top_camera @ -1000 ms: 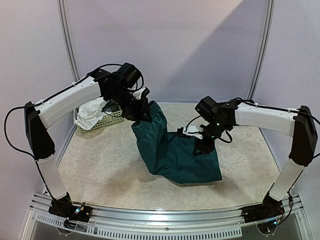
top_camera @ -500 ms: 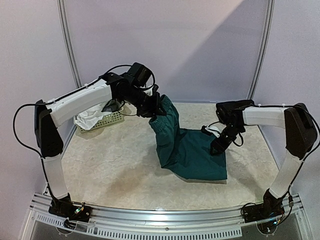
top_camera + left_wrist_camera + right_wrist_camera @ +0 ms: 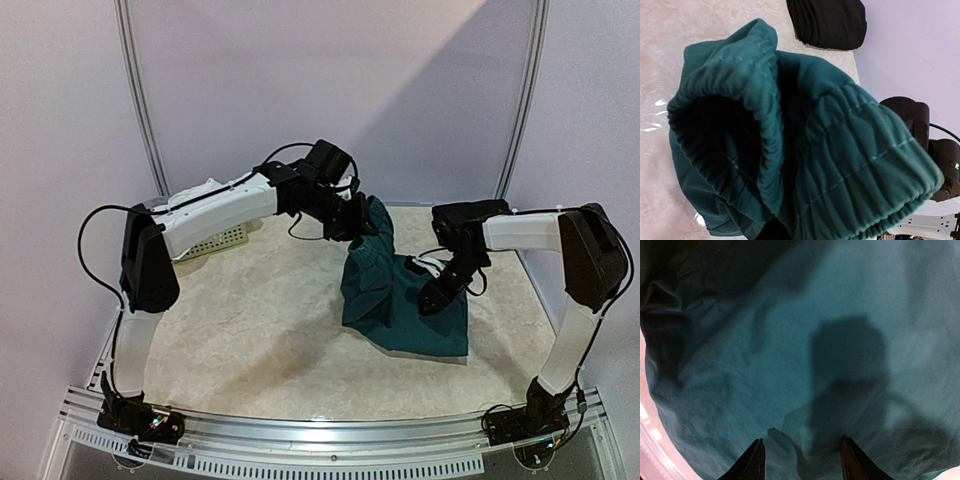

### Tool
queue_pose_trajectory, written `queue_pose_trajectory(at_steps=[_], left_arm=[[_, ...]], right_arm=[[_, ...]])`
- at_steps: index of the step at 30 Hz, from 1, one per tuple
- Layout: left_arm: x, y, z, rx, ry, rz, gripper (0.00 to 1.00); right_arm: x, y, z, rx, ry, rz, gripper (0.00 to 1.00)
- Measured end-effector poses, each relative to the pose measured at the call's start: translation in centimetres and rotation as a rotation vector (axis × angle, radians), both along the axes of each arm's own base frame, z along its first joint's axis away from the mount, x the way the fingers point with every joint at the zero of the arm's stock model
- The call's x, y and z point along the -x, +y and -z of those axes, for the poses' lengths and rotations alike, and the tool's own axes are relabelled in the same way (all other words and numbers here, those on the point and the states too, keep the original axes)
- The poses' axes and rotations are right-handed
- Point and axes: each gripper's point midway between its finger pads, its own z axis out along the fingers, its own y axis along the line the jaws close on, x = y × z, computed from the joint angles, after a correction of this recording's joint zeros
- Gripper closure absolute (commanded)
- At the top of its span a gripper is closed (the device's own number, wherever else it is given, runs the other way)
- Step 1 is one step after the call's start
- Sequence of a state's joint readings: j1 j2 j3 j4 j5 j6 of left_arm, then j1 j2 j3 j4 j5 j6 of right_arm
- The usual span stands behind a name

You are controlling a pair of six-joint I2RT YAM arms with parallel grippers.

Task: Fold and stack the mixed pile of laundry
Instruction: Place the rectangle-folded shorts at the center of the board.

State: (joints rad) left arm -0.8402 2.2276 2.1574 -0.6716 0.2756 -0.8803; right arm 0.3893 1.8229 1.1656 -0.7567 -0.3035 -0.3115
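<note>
Top external view gives you the dark teal-green shorts on the right half of the table. Most of the fabric lies flat toward the near right, while one end is lifted off the surface. Your left pincer is clamped on that raised end. The left arm stretches across from the far left, in front of the pale perforated basket, which sits at the table's far left and is partly hidden behind the arm.

Your right pincer points down onto the flat part of the shorts, near their right side. In the right wrist view its two fingers stand apart over spread teal cloth, with nothing pinched between them. Whether the tips touch the cloth you cannot tell.

In the left wrist view the gathered elastic waistband fills the picture, bunched and gaping like a mouth. Folded black trousers lie on the table beyond it.
</note>
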Motion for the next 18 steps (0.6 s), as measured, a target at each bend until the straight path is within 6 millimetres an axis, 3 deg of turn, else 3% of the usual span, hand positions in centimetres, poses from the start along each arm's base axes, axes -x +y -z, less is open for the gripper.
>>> queue_pose_trajectory(at_steps=[5, 10, 14, 18], left_arm=[[0.1, -1.2, 0.7, 0.007, 0.002, 0.009, 1.00], [0.1, -0.7, 0.2, -0.002, -0.020, 0.009, 1.00], [1.3, 2.0, -1.1, -0.044, -0.052, -0.007, 1.00], [2.9, 6.1, -4.4, -0.059, -0.102, -0.047, 1.00]], right_arm=[[-0.4, -3.0, -0.9, -0.015, 0.033, 0.091, 0.46], [-2.5, -7.9, -4.5, -0.034, -0.055, 0.216, 0.46], [-3.4, -8.5, -6.2, -0.047, -0.101, 0.225, 0.46], [-4.4, -7.6, -7.4, -0.078, -0.119, 0.211, 0.46]])
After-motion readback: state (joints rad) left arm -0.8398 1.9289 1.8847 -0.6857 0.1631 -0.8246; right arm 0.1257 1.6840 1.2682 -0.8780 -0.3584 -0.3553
